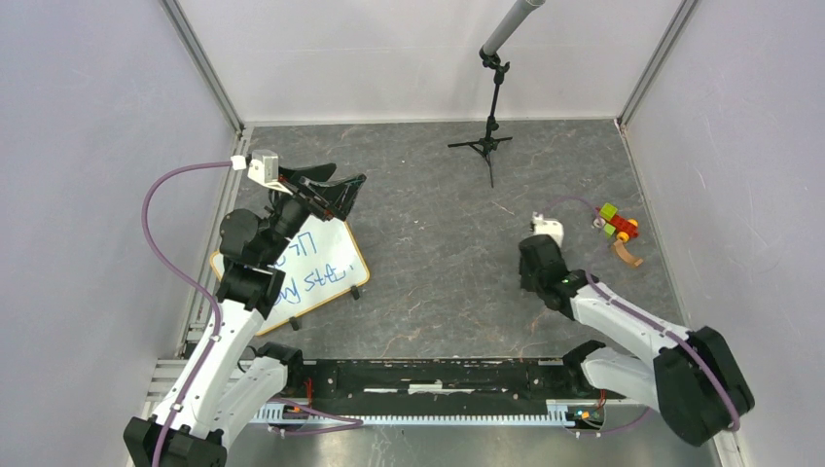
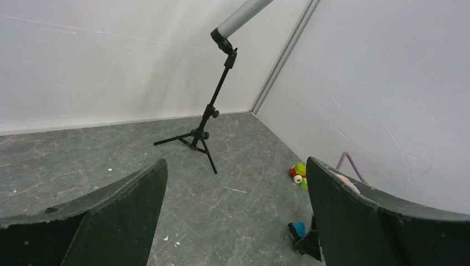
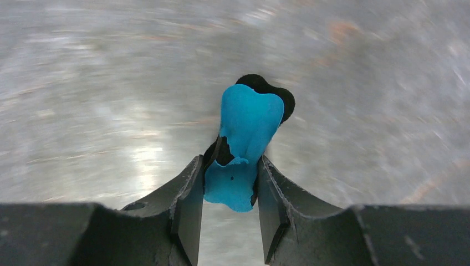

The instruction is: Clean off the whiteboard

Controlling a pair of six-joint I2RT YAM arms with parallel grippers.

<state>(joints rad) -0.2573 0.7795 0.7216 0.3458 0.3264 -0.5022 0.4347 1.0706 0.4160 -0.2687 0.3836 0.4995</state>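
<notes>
Tripod stand (image 1: 491, 136) at the far middle of the grey table (image 1: 438, 282); it serves as reference.

- Whiteboard (image 1: 321, 274): lies flat, left of the stand and nearer the arm bases, turned at an angle. Blue handwriting on its face, partly hidden by the left arm.
- Left gripper (image 1: 345, 190): raised over the board's corner nearest the stand, fingers spread wide, nothing between them. Its wrist view looks toward the stand (image 2: 202, 133) through the gap (image 2: 237, 163).
- Right gripper (image 1: 538, 261): right of the stand and nearer, pointing down at the table. In its wrist view the fingers (image 3: 230, 166) press on both sides of a blue pad (image 3: 246, 119) with a black part behind it. Table behind is blurred.
- Toy blocks (image 1: 616, 224): coloured cluster right of the stand, just beyond the right gripper.
</notes>
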